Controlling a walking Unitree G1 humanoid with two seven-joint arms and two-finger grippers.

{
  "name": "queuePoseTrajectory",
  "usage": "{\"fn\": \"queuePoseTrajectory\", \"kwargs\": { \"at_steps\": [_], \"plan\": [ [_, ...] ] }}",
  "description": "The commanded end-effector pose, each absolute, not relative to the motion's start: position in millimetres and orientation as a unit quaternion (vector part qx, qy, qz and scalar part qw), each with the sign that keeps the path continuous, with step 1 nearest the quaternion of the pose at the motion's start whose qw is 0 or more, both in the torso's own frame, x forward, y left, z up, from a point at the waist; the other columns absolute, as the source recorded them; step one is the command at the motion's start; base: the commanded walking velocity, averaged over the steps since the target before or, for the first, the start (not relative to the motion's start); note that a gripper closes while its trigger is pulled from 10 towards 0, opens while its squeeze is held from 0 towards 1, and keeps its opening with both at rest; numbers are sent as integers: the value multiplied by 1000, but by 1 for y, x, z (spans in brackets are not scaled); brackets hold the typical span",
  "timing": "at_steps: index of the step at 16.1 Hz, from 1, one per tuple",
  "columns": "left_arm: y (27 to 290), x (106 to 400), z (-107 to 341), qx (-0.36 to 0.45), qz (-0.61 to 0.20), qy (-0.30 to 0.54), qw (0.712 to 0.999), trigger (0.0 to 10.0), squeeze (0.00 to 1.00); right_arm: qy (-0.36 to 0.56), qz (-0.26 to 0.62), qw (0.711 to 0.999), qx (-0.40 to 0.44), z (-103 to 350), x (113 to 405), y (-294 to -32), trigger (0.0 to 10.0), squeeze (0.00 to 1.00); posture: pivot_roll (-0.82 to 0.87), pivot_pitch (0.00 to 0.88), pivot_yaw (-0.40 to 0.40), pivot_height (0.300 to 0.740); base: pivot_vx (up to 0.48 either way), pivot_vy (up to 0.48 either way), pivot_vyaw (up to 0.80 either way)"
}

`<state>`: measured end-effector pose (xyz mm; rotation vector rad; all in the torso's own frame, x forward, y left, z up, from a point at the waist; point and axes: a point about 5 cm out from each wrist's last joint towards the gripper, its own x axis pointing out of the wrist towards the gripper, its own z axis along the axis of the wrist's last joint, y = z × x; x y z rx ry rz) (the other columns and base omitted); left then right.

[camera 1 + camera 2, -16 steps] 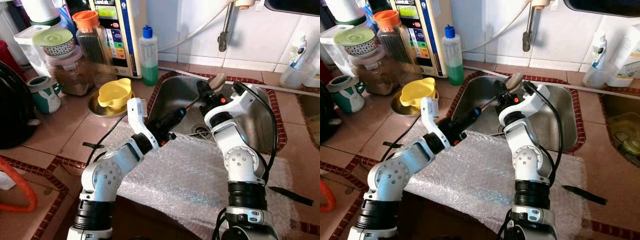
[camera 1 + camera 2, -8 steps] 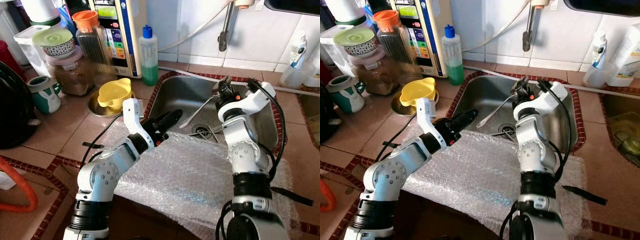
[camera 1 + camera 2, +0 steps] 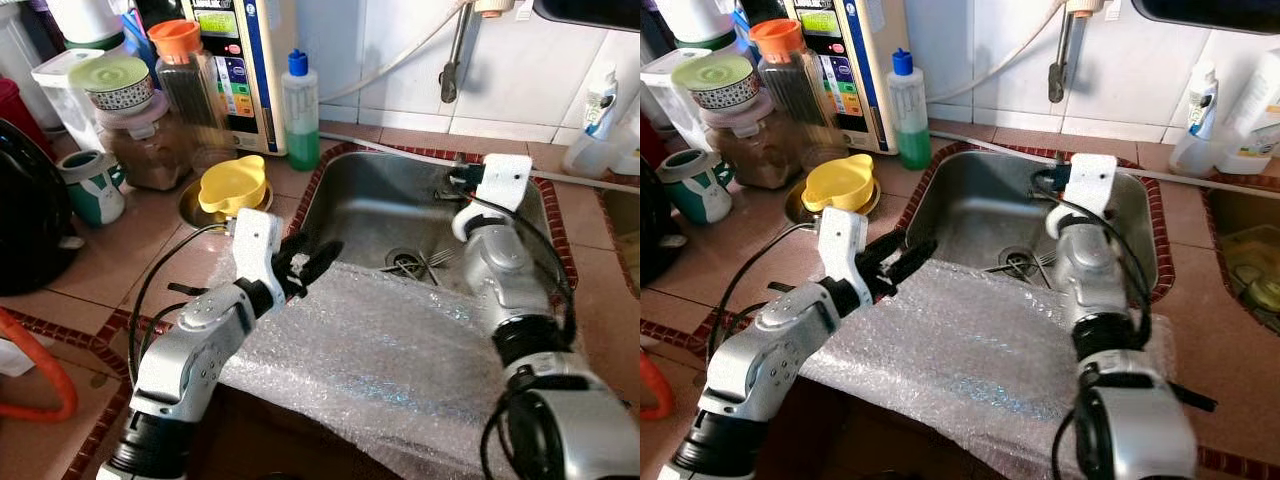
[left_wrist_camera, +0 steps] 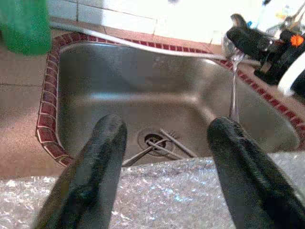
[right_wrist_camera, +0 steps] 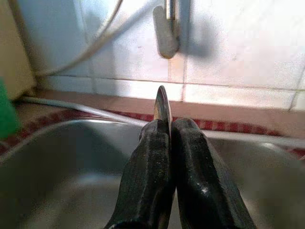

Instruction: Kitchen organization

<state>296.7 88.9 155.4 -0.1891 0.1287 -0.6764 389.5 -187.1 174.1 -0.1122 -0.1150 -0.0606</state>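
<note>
A metal spoon (image 4: 233, 90) hangs handle-down over the steel sink (image 3: 365, 195), and my right gripper (image 3: 455, 182) is shut on it near the sink's back right. The spoon's end (image 5: 162, 102) pokes out between the closed fingers in the right wrist view. My left gripper (image 3: 308, 262) stands open with nothing in it at the sink's front left rim, over a sheet of bubble wrap (image 3: 380, 350). Two or three forks (image 3: 422, 264) lie by the drain.
On the counter to the left stand a green soap bottle (image 3: 300, 100), a yellow cup (image 3: 232, 185) in a steel bowl, jars (image 3: 140, 140), a mug (image 3: 92, 185) and a black kettle (image 3: 25, 220). A faucet (image 3: 452, 60) hangs over the sink's back.
My left gripper has opened wide and drawn back to the sink's front rim. My right gripper has swung the spoon from mid-sink toward the back right.
</note>
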Motion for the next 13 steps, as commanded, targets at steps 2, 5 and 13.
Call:
{"fn": "queuePoseTrajectory", "kwargs": {
  "at_steps": [2,5,13],
  "plan": [
    [89,295,159,-50,-331,40,941,10000,1000,-69,-5,971,-229,177,394,-181,6627,0,121,50,88,740,0,0,0],
    [91,295,158,-43,-327,35,943,10000,1000,-31,23,948,-317,161,393,-182,10000,0,133,46,87,740,0,0,0],
    [91,295,152,-17,-332,40,942,10000,1000,44,98,930,-350,125,383,-178,10000,1000,142,45,91,740,0,0,0]
  ]
}}
